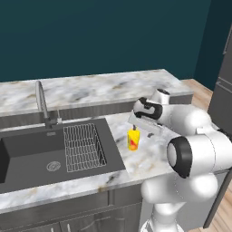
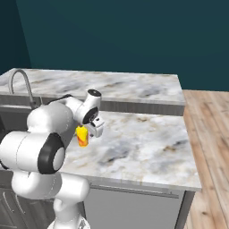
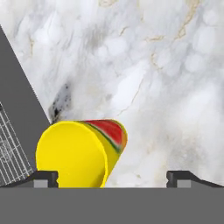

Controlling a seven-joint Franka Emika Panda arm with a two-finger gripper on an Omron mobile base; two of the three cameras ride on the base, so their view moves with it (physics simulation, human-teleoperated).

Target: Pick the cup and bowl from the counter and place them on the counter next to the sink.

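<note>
Cup point(image 1: 133, 139) stands upright on the surface point(image 1: 149, 158) just beside the sink point(image 1: 27, 149), under your hand point(image 3: 112, 177), whose fingers are spread wide with nothing held. It looks light, rigid and smooth; grip its side walls. Open marble lies beyond; mind the basin edge.

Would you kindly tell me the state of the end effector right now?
End effector: open, fingers spread wide and holding nothing; the cup stands on the counter by one fingertip, next to the sink.
</note>
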